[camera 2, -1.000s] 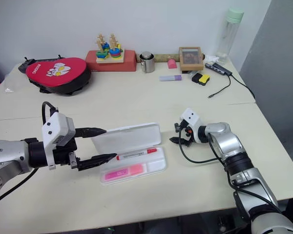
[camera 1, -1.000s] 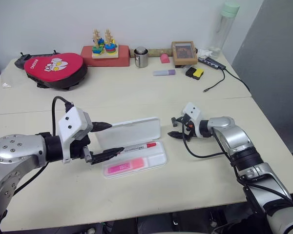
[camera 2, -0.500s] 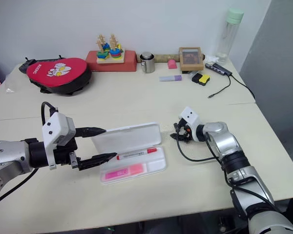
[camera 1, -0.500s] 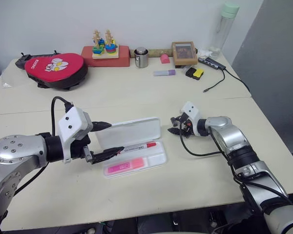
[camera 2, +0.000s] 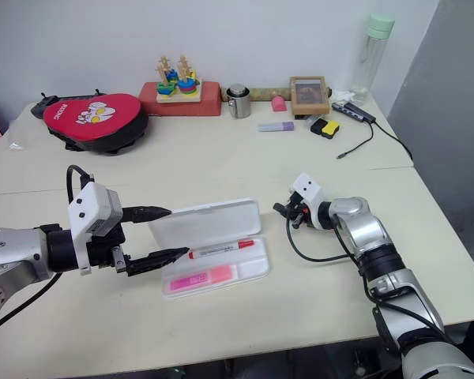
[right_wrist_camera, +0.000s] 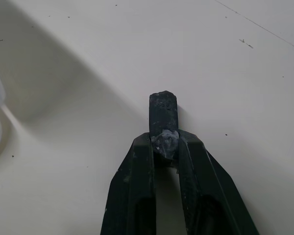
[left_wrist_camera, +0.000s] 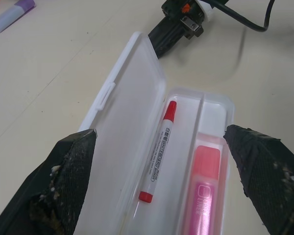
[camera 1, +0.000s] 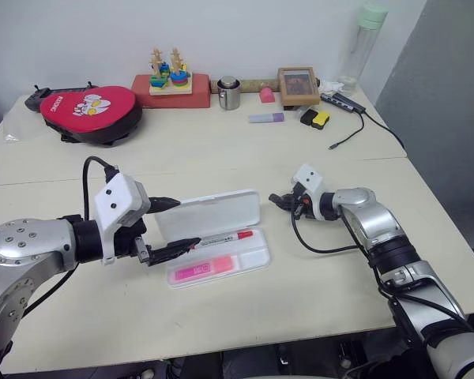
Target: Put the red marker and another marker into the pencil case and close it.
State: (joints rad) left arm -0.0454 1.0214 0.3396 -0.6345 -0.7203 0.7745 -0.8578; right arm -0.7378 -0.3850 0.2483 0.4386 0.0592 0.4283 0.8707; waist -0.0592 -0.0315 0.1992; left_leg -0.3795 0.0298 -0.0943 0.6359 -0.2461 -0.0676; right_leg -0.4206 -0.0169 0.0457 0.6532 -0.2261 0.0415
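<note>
My left arm is brushed silver metal with a round, screw-studded joint cap, a black wrist section and a white boxy camera housing fed by a looping black cable. The left tool (camera 1: 172, 227) has black tapered fingers (left_wrist_camera: 63, 183), scuffed pale. The right tool (camera 1: 278, 201) matches: silver links, white housing, black cable.

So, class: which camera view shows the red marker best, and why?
The left wrist view: the red marker lies close up in the open pencil case, with cap, end and printed label plain to see. The two head views show it small, as a thin white stick with a red tip beside the pink highlighter.
</note>
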